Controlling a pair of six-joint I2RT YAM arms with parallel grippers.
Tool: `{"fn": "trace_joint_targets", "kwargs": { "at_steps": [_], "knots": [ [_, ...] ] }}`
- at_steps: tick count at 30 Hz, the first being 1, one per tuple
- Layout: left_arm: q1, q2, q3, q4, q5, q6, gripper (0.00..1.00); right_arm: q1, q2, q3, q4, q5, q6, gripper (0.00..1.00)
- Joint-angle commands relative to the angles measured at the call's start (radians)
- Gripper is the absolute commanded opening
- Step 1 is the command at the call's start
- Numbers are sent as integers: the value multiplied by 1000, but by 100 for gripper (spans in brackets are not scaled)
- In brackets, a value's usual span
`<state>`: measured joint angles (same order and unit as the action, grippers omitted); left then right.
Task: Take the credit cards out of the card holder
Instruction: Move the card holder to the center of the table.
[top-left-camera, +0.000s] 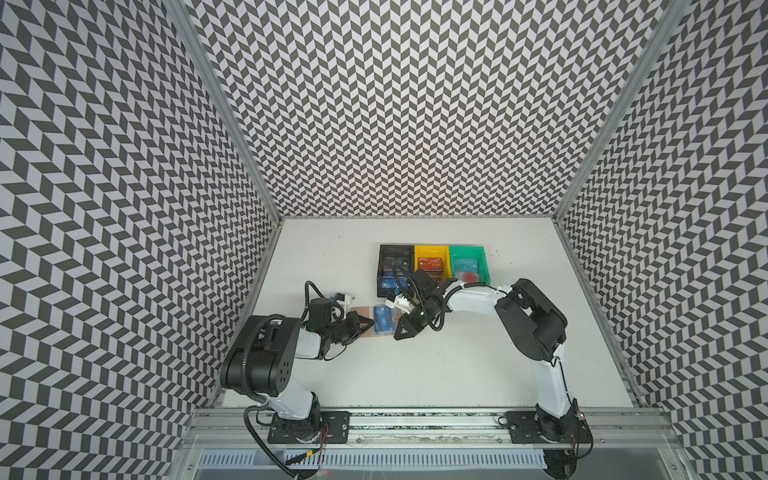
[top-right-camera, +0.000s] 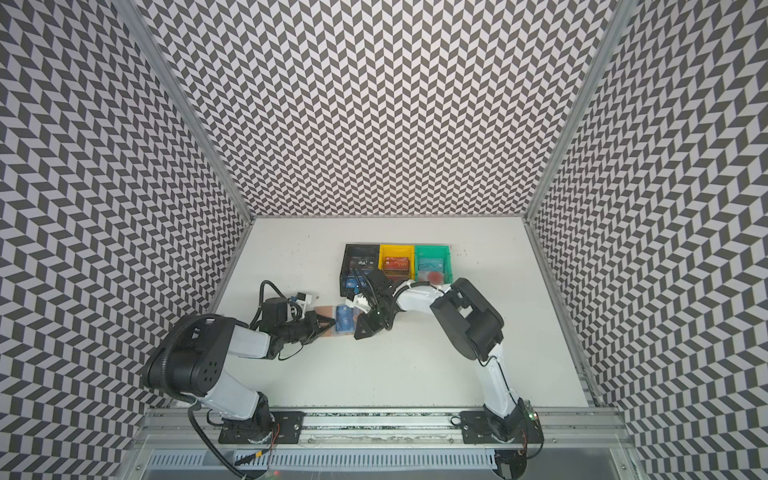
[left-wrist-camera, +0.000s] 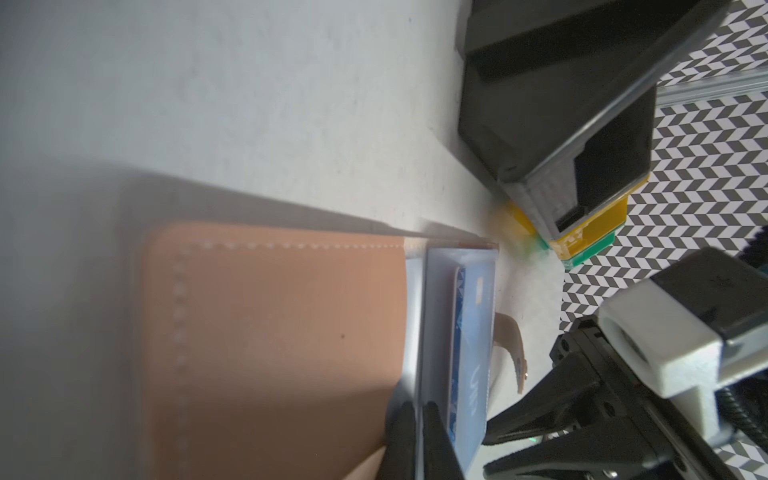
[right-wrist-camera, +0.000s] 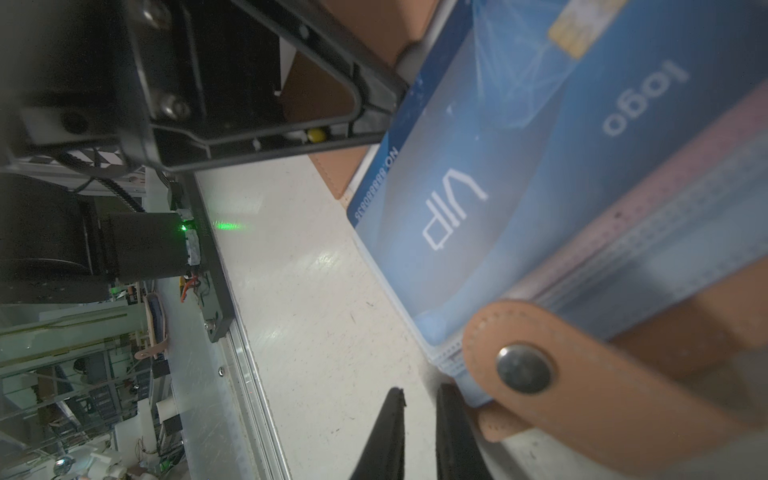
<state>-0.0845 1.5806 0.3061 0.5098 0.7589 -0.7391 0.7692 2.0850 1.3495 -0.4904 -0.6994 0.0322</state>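
The card holder (left-wrist-camera: 270, 340) looks like matt tan leather (or an imitation of it), with pale stitching along its edge. Its snap (right-wrist-camera: 524, 369) is smooth grey metal. The sleeves (left-wrist-camera: 436, 316) are clear glossy plastic, and the blue card (right-wrist-camera: 478, 166) is smooth plastic with a soft sheen. The black bin (top-left-camera: 397, 250), yellow bin (top-left-camera: 432, 250) and green bin (top-left-camera: 467, 250) are moulded plastic. The table (top-left-camera: 415, 374) is white, matt and faintly speckled.
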Motion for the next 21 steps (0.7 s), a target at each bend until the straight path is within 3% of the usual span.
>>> {"fn": "trace_joint_targets", "kwargs": {
  "at_steps": [1, 11, 21],
  "knots": [
    [12, -37, -2, -88, -50, 23, 16, -8, -37, 67, -4, 18, -11, 17],
    [15, -65, 14, -104, -51, 20, 18, -45, 67, 209, 0, 21, 1, 15],
    [16, -54, 5, -47, -16, -5, 17, -48, 114, 169, 66, 26, 34, 13]
  ]
}}
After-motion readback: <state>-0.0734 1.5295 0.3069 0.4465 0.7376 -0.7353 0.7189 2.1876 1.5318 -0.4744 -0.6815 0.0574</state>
